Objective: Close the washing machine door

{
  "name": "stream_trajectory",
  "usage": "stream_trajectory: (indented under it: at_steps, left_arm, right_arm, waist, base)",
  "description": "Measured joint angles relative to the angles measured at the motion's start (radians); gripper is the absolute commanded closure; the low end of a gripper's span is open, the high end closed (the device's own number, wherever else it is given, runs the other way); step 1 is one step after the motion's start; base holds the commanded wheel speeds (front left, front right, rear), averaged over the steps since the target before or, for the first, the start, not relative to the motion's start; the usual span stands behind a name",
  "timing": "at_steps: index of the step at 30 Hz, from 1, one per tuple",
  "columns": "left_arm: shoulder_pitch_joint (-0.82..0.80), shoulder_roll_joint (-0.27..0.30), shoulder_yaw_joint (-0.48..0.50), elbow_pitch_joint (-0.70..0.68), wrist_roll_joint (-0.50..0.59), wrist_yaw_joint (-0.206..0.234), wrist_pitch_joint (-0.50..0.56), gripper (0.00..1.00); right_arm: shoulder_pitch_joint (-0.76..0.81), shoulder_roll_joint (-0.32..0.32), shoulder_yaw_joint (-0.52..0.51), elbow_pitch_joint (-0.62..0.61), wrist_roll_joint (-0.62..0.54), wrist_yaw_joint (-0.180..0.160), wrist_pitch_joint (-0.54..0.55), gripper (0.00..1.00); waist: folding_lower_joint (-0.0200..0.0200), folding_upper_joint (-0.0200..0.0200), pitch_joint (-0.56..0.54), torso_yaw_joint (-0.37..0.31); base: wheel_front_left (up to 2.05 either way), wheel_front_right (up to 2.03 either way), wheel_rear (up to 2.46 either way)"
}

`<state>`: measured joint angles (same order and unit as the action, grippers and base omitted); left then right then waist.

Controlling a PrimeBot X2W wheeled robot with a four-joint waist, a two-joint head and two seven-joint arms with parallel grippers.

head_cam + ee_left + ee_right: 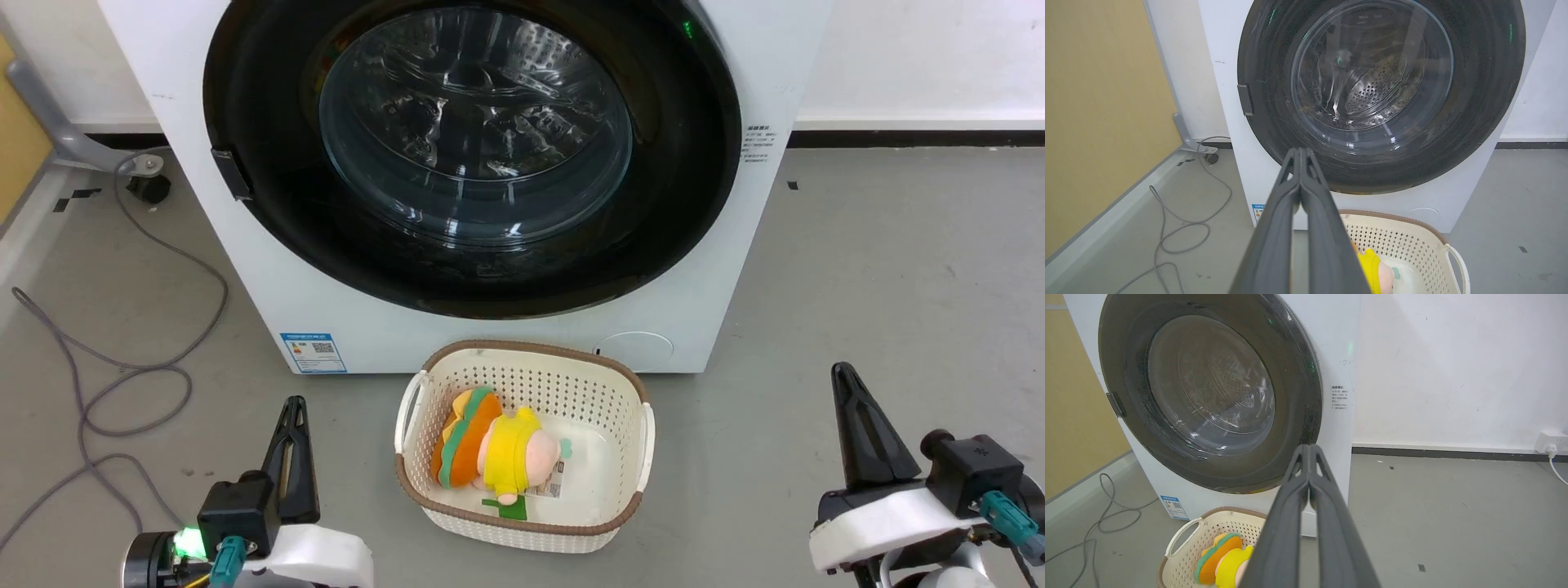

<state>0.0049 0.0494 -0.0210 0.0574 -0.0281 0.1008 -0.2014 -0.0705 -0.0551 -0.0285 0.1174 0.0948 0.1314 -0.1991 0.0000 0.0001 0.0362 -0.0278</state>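
The washing machine door point(473, 155) lies flat against the front of the washing machine point(204, 245), its black ring flush with the white panel and no gap visible at the rim in any view. It looks closed, though I cannot tell from here whether the latch has caught. The door stands far from both end effectors and above them, facing the robot. Being round, it has no long axis to line up with. The left end effector point(295, 406) is clenched on nothing, low at the near left. The right end effector point(842, 377) is likewise clenched and empty at the near right. The left one is nearer the door's centre and is on the side of the small tab point(231, 173) at the door's left rim, so any firming push would probably fall to that arm. On the floor point(882, 269) between them, just beside the machine's foot, sits a basket point(522, 527) holding a plush toy point(490, 449). By count: one machine, one door, one basket, one toy, two end effectors, and one grey cable point(147, 371) looping at the left.
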Motion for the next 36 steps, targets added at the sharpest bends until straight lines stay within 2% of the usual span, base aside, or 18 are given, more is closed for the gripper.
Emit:
stream_trajectory:
  at_steps: [36]
  left_arm:
    - [0.0,0.0,0.006,-0.021,0.009,-0.035,0.078,1.0]
  right_arm:
    - [0.022,0.0,0.01,-0.042,-0.033,0.0,0.076,1.0]
  waist:
    - [0.0,0.0,-0.014,0.011]
  base:
    - [0.0,0.0,0.0]
